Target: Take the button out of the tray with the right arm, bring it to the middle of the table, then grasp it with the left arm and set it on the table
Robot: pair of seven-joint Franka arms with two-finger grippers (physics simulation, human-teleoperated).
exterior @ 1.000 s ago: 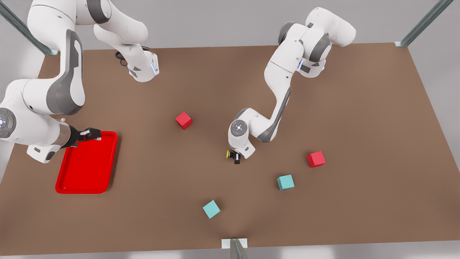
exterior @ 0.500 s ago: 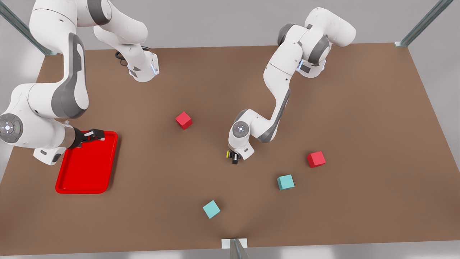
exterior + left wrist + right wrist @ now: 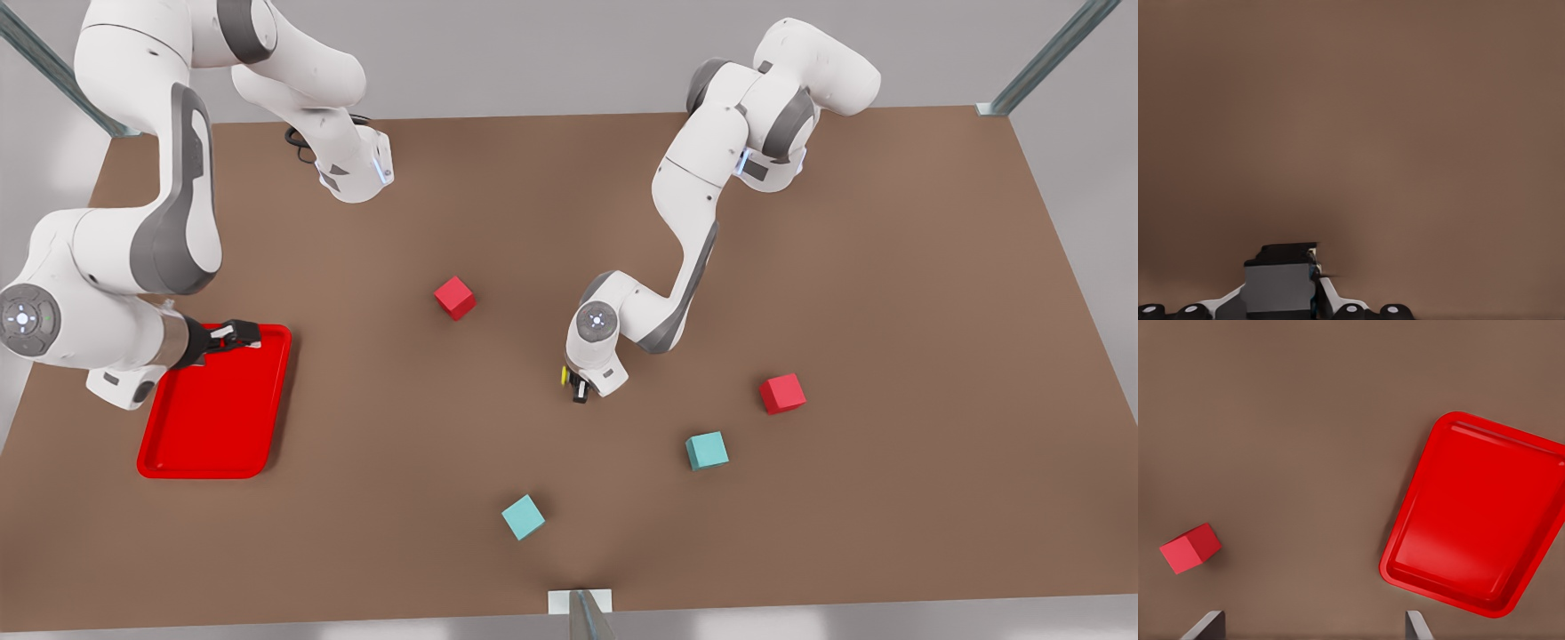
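Left claw [image 3: 580, 389] clamped on the button [image 3: 566, 377], low over the middle of the desk [image 3: 889, 267].
Measured from the button: its yellow cap faces the front view's left, its dark body sits between my left fingers, and the desk lies just beneath, so I judge the coming move is straight down. My right claw [image 3: 233, 336] waits well away, over the tray's [image 3: 213, 427] far rim, fingers spread wide and empty. Count: one button, one tray, two red cubes [image 3: 454, 297], two teal cubes [image 3: 707, 450].
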